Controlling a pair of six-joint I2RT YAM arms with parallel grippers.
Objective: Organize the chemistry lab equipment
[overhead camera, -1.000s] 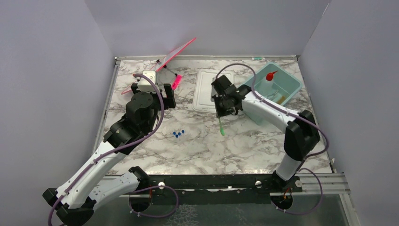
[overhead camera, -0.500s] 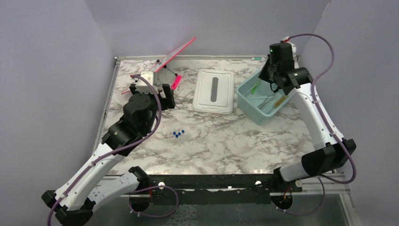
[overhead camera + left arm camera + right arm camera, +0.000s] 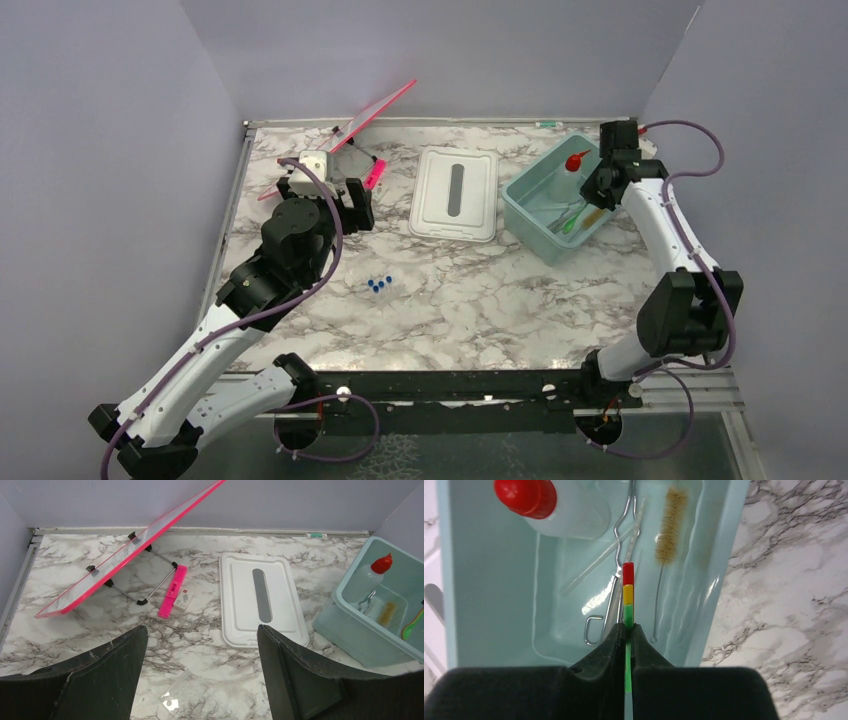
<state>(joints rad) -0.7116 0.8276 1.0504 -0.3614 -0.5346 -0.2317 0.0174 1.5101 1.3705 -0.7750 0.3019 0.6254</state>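
Green-tipped stick (image 3: 628,611), banded yellow and red at its far end, sits pinched between the closed fingers of the right claw (image 3: 628,628) above the teal tub (image 3: 489,605). In the tub lie the white squeeze bottle (image 3: 569,517), the tan-bristled brush (image 3: 669,527) and a wire clamp (image 3: 611,600). The left claw (image 3: 201,635) hangs wide, holding nothing, near the white lid (image 3: 260,600), and the blue-capped tubes (image 3: 379,285) lie out on the tabletop (image 3: 480,290), well apart from the tub.
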